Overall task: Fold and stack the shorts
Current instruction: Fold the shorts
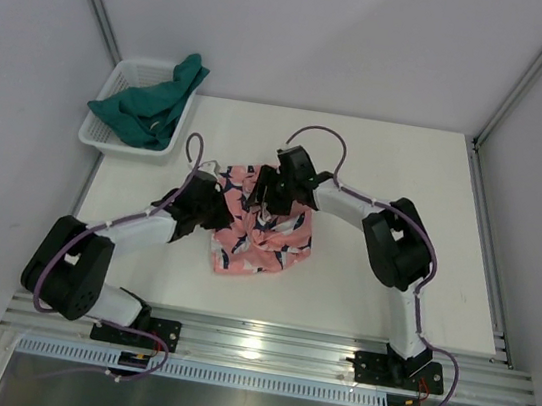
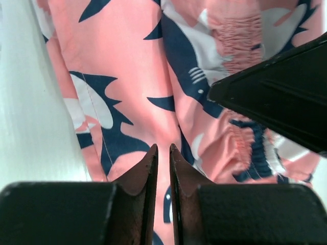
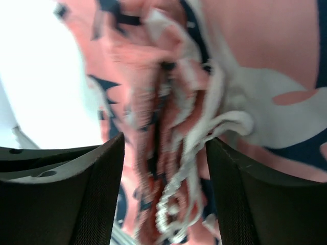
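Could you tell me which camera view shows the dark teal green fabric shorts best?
The top external view: the dark teal green shorts lie crumpled in the white plastic mesh basket, spilling over its rim. Neither wrist view shows them; both face the salmon-pink shark-print shorts.

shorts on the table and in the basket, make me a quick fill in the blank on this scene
The teal shorts lie in the white ___ at the far left corner.
The shark-print shorts lie bunched on the ___.
The right gripper is ___, not shut, with a white drawstring between its fingers.
Missing: basket; table; open.
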